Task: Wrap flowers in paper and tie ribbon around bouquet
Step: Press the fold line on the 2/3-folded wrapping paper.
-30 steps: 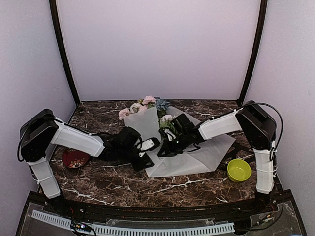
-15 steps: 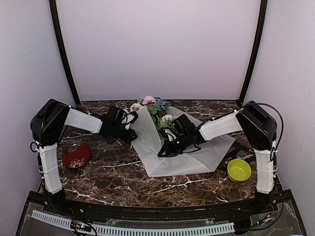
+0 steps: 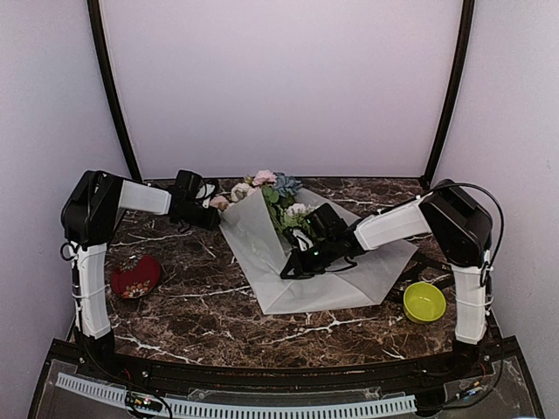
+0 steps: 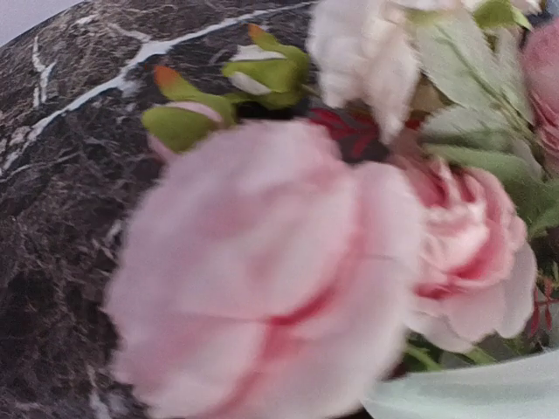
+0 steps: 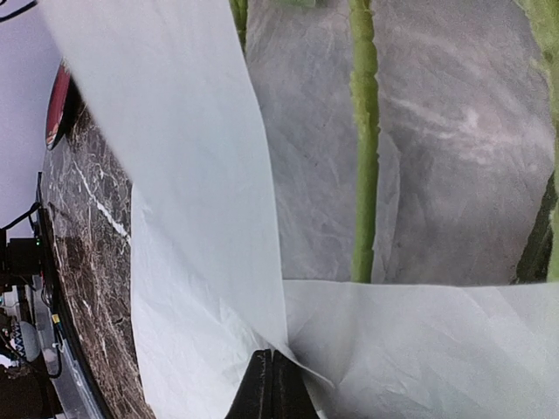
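Left gripper (image 3: 210, 208) has swung off the paper's near edge back to beside the flower heads. The flowers (image 3: 265, 186) sit right in front of its jaws; I can't tell their gap. Right gripper (image 3: 290, 271) stays pinched shut on the paper (image 3: 325, 288), stems just beyond its tips. I judge the first flap is over and the second fold comes next.

The flowers (image 4: 262, 279) fill the left wrist view. The nearest pink bloom is blurred and cut off at the bottom edge, and that gripper's fingers are out of frame. From above, the left gripper (image 3: 210, 212) is too small and dark to tell how its jaws stand. In the right wrist view the stems (image 5: 362, 131) are cut off at the top. Only the tips of the right gripper (image 5: 272, 384) show, pressed together at the bottom edge. From above, the folded paper (image 3: 258, 240) hides the stems, and the ribbon cannot be told from the dark tangle at the right gripper.
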`<action>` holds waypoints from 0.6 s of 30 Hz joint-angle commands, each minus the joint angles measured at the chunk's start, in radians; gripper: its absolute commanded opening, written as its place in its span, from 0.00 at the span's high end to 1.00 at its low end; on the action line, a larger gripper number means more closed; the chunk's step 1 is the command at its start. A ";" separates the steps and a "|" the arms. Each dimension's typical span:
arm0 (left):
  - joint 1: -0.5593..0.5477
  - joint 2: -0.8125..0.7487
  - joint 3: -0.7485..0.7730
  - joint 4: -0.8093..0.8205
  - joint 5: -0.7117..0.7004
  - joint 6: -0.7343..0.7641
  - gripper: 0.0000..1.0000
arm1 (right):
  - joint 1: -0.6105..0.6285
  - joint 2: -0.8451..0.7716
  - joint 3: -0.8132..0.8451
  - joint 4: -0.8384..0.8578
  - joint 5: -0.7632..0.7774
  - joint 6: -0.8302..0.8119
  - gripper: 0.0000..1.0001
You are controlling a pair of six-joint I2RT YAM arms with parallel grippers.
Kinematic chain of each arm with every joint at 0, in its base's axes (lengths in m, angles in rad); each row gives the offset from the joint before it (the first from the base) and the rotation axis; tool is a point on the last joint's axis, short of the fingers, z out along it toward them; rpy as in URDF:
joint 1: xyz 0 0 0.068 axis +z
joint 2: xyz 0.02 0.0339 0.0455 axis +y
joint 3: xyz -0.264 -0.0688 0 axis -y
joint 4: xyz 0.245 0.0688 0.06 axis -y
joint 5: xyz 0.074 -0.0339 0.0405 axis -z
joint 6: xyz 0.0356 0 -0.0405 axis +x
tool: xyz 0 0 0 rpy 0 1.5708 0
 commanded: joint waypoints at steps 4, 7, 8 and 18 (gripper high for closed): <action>0.068 0.028 0.149 -0.139 -0.051 -0.022 0.75 | 0.008 0.006 -0.053 -0.129 0.099 -0.008 1.00; 0.068 -0.017 0.154 -0.156 -0.085 -0.014 0.75 | 0.011 0.004 -0.046 -0.128 0.093 -0.008 1.00; 0.068 -0.040 0.149 -0.155 -0.091 -0.011 0.75 | 0.011 0.005 -0.042 -0.129 0.092 -0.009 1.00; -0.176 -0.368 -0.206 -0.013 -0.069 -0.083 0.75 | 0.022 0.012 -0.026 -0.135 0.091 -0.007 1.00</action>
